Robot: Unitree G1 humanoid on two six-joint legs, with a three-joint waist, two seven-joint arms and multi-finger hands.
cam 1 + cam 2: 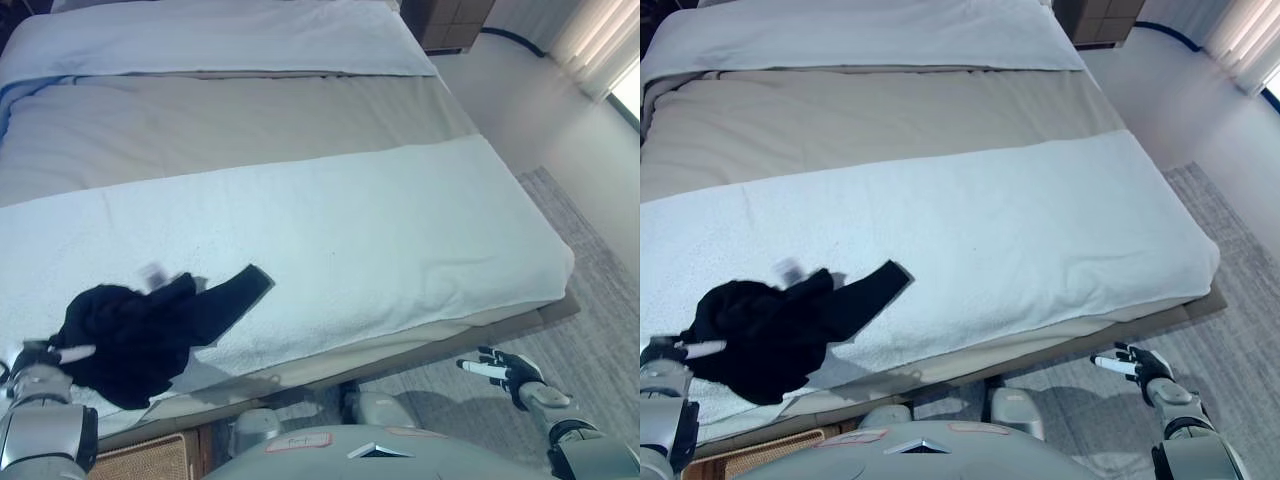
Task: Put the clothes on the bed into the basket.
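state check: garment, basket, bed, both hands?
Black garment: bunched at the bed's near edge, one strip trailing right, not in the basket.
Basket: on the floor below the bed edge, only a corner shows, contents hidden.
Bed: made, white blanket across the foot.
Left hand: against the garment, grip unclear.
Right hand: open, empty, over the carpet.

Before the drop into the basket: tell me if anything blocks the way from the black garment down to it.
Nothing visible does. The black garment is at the bed's near edge against the left hand, grip unclear; the wicker basket sits on the floor directly below, only its corner showing.
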